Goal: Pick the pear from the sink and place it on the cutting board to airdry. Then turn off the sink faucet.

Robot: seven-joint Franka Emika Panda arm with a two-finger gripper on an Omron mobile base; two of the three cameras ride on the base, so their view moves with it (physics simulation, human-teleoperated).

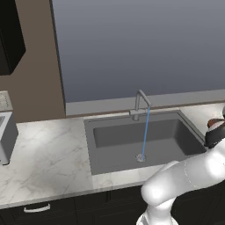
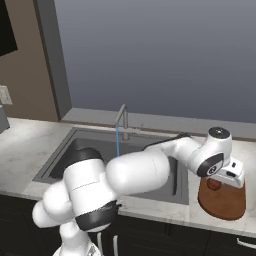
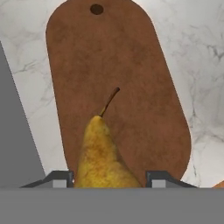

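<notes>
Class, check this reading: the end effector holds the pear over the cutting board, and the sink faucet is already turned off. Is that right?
Not quite. The sink faucet is on: the left base view shows a blue stream falling from its spout into the sink. The rest stands: the end effector holds the pear over the cutting board.

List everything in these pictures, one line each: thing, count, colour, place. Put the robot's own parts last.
pear: one, yellow-brown with a thin stem, between the gripper's fingers over the cutting board.
cutting board: one, reddish-brown with a hole near one end, on the counter right of the sink.
sink: one, matte grey, set into the counter.
sink faucet: one, grey, behind the sink, a blue stream running from its spout to the drain.
counter: one, white marble, around the sink.
wall outlet: one, pale, on the brown wall at left.
cabinet handles: several, white, on the dark front under the counter.
gripper: one, shut on the pear.
</notes>
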